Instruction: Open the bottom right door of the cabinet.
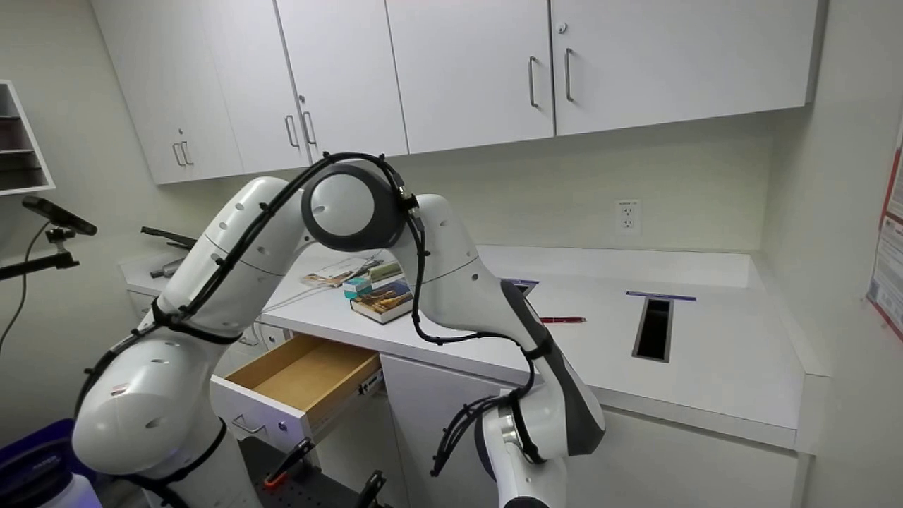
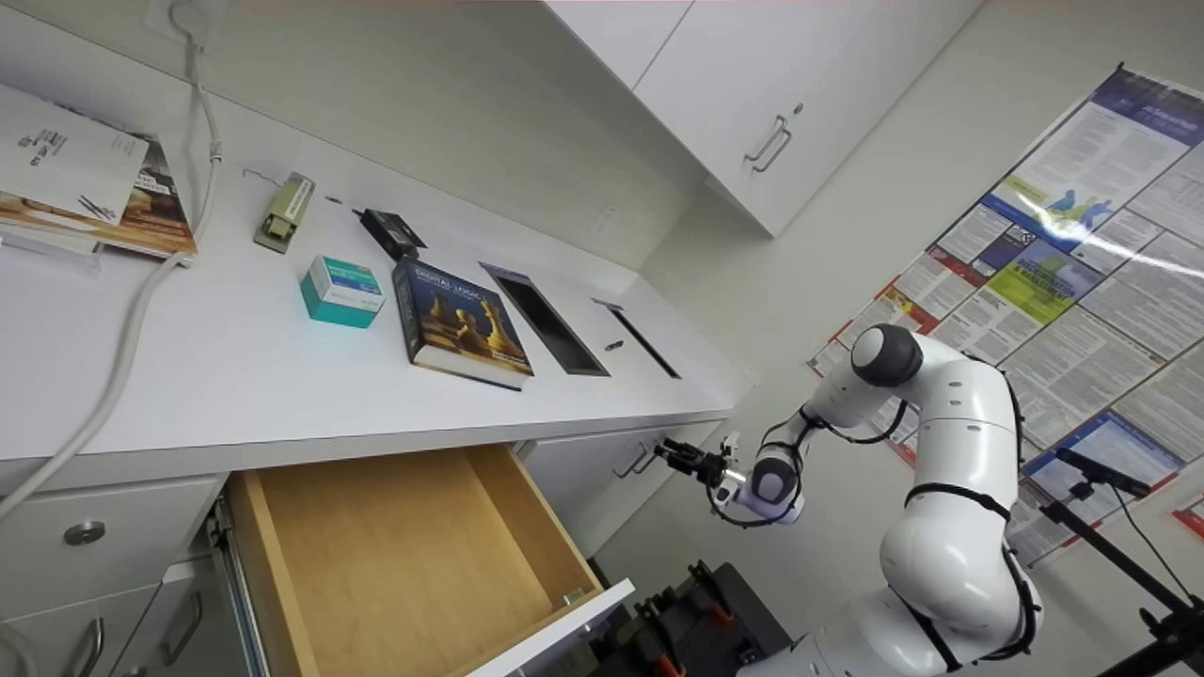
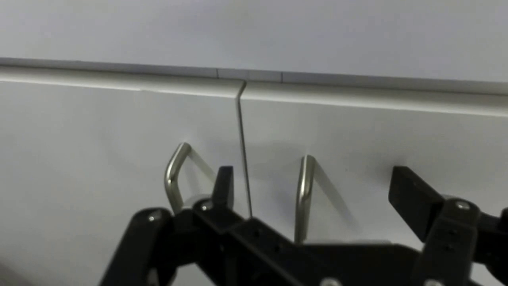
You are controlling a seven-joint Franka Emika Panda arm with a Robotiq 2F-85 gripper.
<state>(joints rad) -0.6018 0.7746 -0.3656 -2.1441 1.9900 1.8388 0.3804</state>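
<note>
The cabinet (image 1: 734, 367) is a long white base cabinet with a countertop, in both exterior views. The bottom right door (image 3: 397, 135) is flat, white and shut, at the right of the wrist view. Its silver bar handle (image 3: 304, 194) stands upright near its left edge. The twin door (image 3: 99, 151) to the left is also shut, with its own handle (image 3: 174, 174). My gripper (image 3: 313, 192) is open, with its fingers on either side of the right door's handle and apart from it. In an exterior view the gripper (image 2: 664, 451) is at the handles. The handle's lower end is hidden by the gripper.
A light-wood drawer (image 2: 404, 545) stands pulled out left of the doors. A book (image 2: 466, 329) and a small box (image 2: 341, 291) lie on the countertop, which has dark cut-outs (image 1: 653, 329). Wall cabinets (image 1: 465, 70) hang above. A side wall (image 1: 832, 233) bounds the right.
</note>
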